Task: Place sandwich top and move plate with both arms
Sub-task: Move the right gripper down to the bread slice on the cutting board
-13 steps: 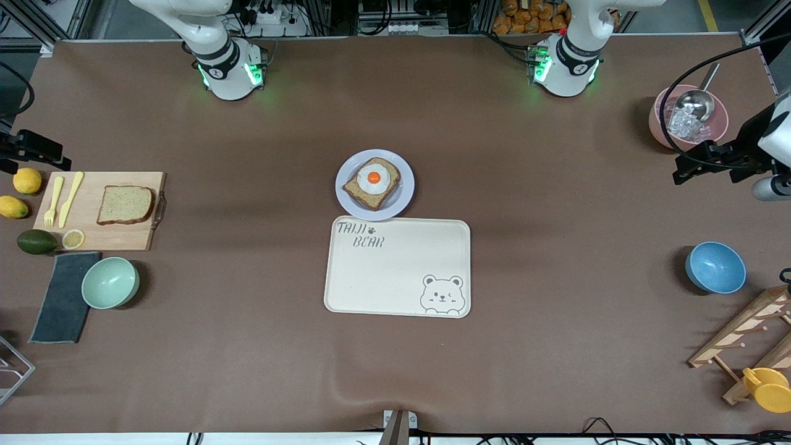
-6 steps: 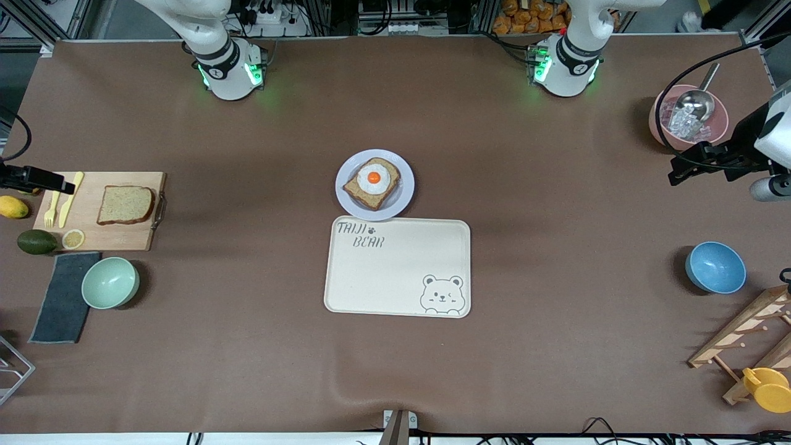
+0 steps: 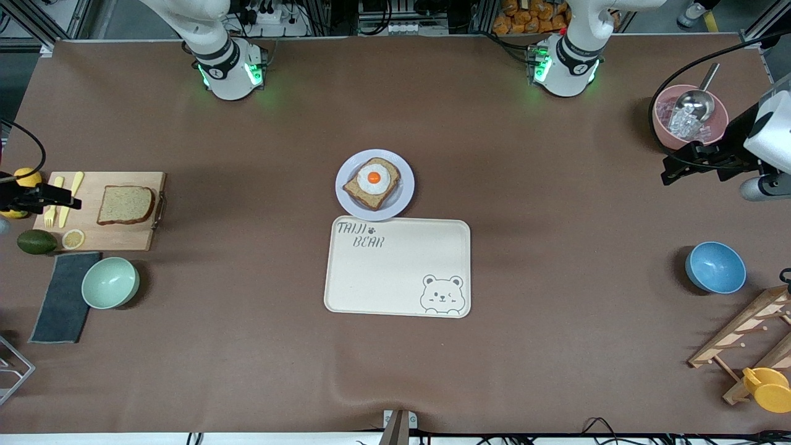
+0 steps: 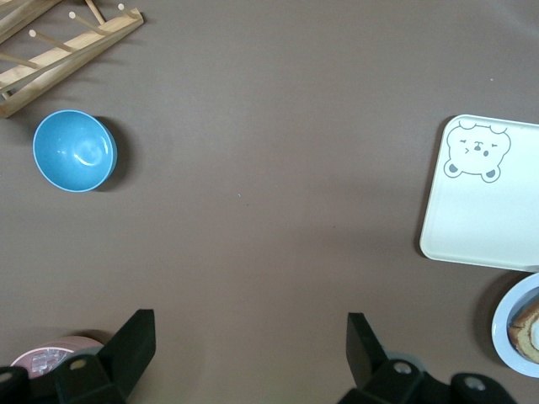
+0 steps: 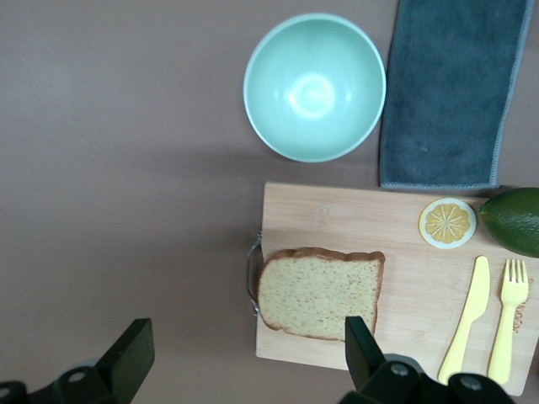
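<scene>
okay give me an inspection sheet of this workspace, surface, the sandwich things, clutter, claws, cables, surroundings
Surface: brown table cover, a shallow ripple near the front camera's edge.
Job's things: sandwich top flat on the cutting board; plate holds the egg slice, touching the bear tray.
Clutter: green bowl, grey cloth, avocado, lemon slice, yellow knife, fork, blue bowl, pink bowl with scoop, wooden rack.
Claws: right claw open, over the cutting board; left claw open, over bare table beside the pink bowl.
Cables: black loops at both wrists.
Surroundings: frame posts, wiring.
</scene>
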Robot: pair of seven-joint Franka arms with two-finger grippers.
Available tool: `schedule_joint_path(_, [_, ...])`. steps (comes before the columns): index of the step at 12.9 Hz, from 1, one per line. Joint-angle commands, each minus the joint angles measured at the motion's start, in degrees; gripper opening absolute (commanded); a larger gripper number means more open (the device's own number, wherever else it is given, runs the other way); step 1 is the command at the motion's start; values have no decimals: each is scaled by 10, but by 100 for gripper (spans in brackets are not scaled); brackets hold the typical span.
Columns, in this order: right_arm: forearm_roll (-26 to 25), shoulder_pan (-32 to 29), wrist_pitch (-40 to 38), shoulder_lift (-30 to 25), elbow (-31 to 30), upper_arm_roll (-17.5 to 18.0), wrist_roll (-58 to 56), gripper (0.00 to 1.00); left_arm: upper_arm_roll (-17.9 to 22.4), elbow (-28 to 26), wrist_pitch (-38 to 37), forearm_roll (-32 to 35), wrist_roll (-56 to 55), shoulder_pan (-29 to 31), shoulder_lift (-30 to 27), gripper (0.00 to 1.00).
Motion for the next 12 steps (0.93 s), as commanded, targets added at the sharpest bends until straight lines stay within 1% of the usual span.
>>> schedule_joint_path(1, [13,-27,27,3,-28,9,-48,100,0,8,-1,-7,-10,0,6,100])
schedule_joint_path(4, [26,-64,58,45,-29,9,-109,100,0,8,13,-9,-9,-1,17,100])
schedule_joint_path(7, [27,-90,94,89,-30,8,-159,100,0,8,17,-8,-9,0,21,100])
schedule_joint_path(9, [27,-105,94,109,-36,9,-160,94,-1,9,17,-10,-8,1,18,100])
schedule_joint_path(10, [27,-107,95,118,-36,9,-161,88,0,8,17,-15,-9,2,14,100])
schedule_joint_path(12, [27,-114,98,130,-36,9,-161,85,0,6,17,-14,-1,7,14,100])
